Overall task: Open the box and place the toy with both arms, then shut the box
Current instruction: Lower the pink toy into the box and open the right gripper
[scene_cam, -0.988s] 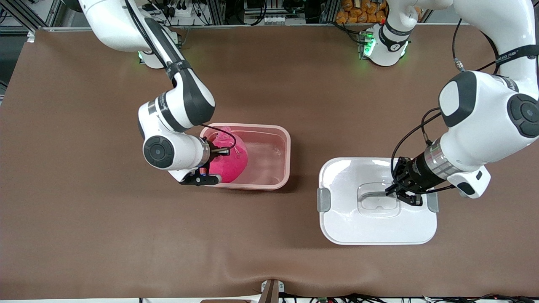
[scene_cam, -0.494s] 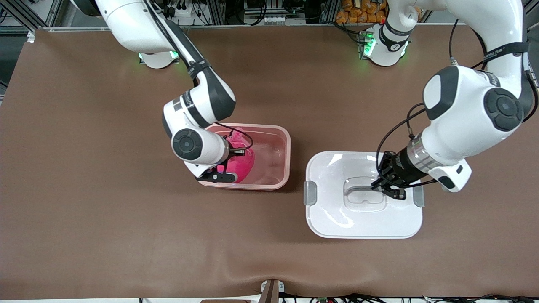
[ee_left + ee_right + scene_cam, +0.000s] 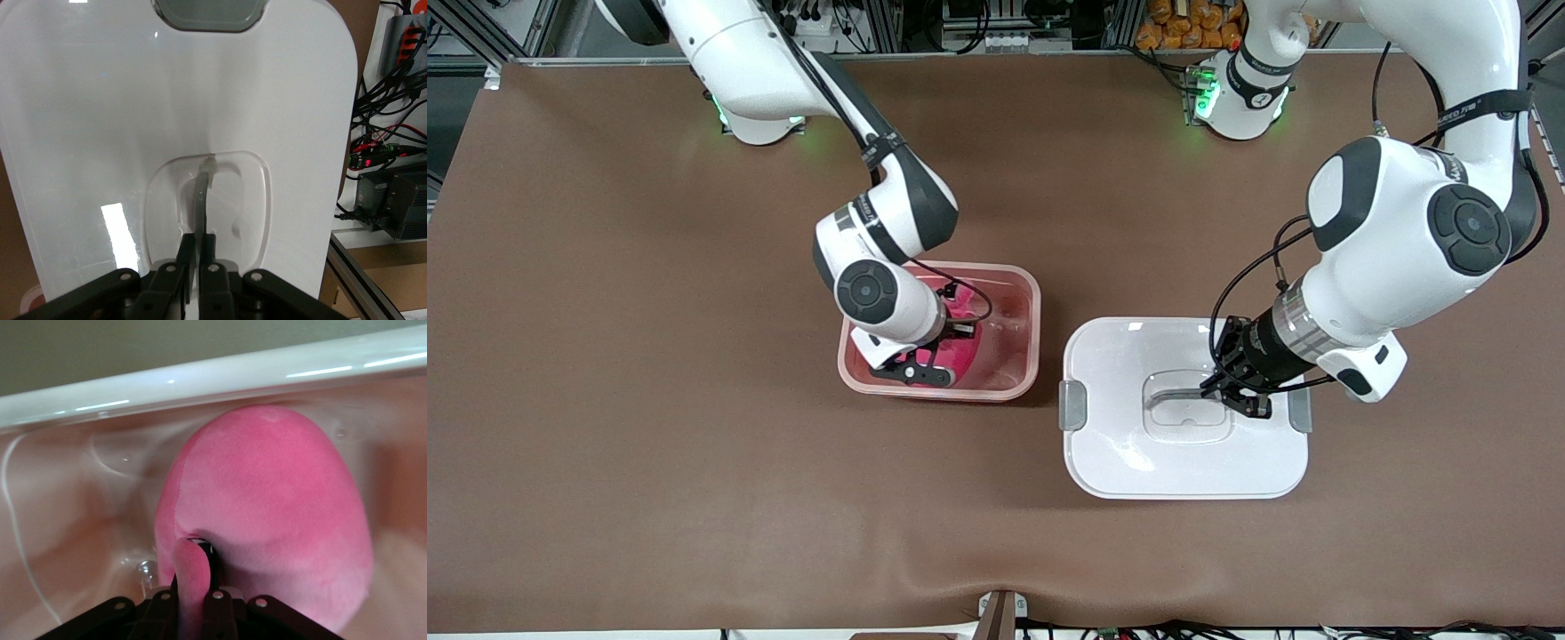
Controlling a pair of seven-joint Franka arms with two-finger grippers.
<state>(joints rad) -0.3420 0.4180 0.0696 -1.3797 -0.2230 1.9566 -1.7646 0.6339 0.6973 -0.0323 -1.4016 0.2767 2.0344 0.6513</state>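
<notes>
The translucent pink box (image 3: 1032, 293) stands open mid-table. My right gripper (image 3: 958, 332) reaches down inside it, shut on an ear nub of the hot-pink toy (image 3: 963, 356). In the right wrist view the toy (image 3: 280, 513) hangs low between the box walls (image 3: 67, 520), its nub pinched by that gripper (image 3: 195, 553). Beside the box, toward the left arm's end, my left gripper (image 3: 1211, 389) holds the white lid (image 3: 1138, 444) by its clear handle (image 3: 1169, 393). In the left wrist view this gripper (image 3: 198, 240) is shut on the handle (image 3: 203, 180) of the lid (image 3: 100, 120).
Grey clips (image 3: 1072, 404) sit on the lid's two short sides. The brown mat (image 3: 694, 462) covers the table. Cables and a bag of orange items (image 3: 1192, 22) lie past the table edge near the arm bases. A small mount (image 3: 1000, 613) sits at the front edge.
My right arm has swung the toy from the box's end farther into the box. My left arm has carried the lid toward the box.
</notes>
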